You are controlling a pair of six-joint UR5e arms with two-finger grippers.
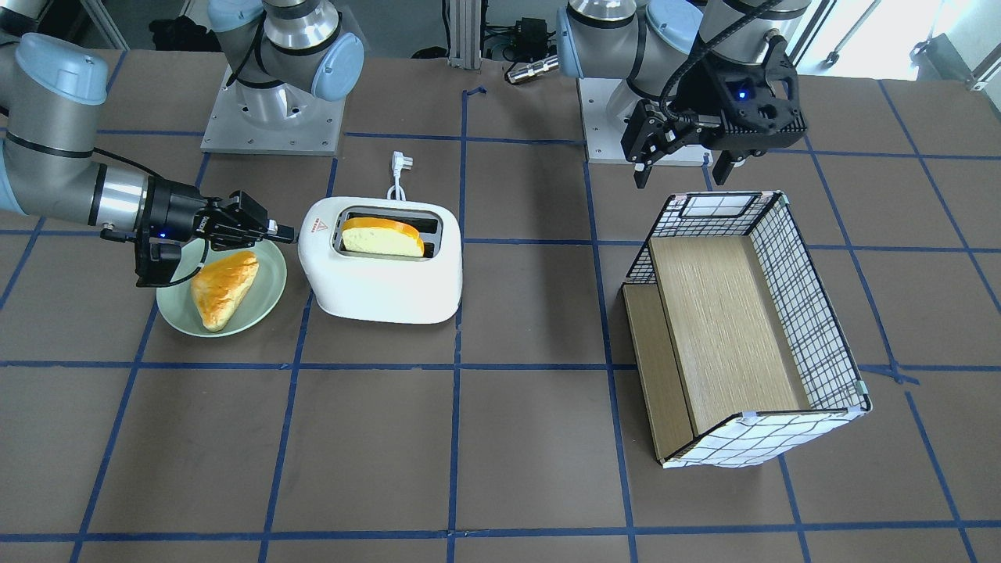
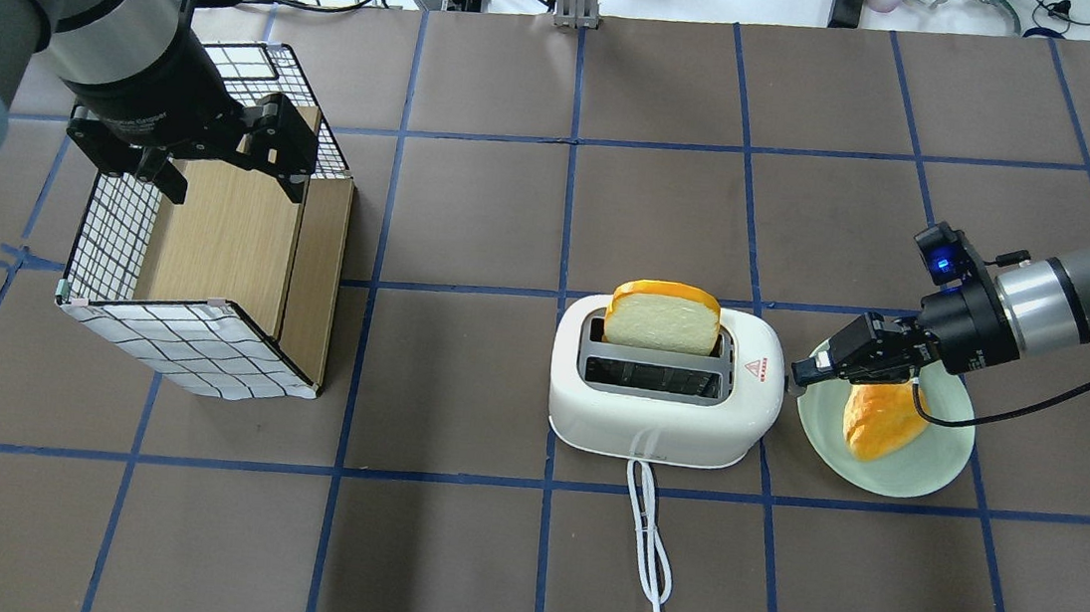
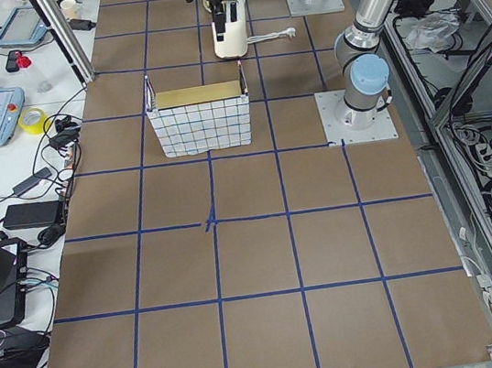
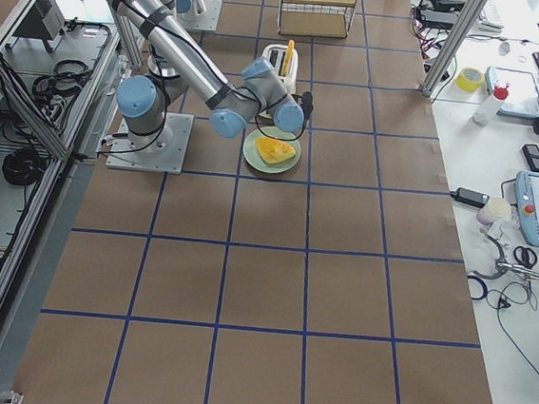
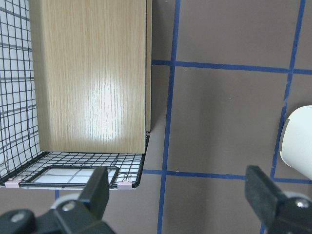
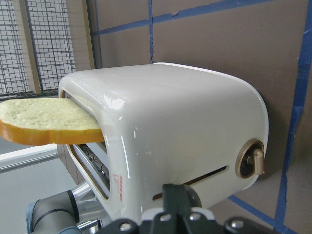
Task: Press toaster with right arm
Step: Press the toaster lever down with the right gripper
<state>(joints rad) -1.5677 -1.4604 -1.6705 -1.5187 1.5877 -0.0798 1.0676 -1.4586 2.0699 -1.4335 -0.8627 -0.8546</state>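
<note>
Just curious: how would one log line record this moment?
right gripper: shut, tips at lever end of white rounded plastic toaster | orange-crusted bread slice: up in slot | left gripper: open near checked wire-and-wood basket

The right arm [image 2: 1056,295] reaches in low and slanting down toward the lever end of the toaster [image 2: 663,427]. Its wrist is bent and the right gripper [image 2: 802,373] has its fingers pressed together, their tip right at that end wall; whether it touches cannot be told. The left arm [image 2: 83,12] hangs well apart from the toaster on its opposite side, the left gripper [image 2: 229,178] pointing down with its fingers spread wide.
</note>
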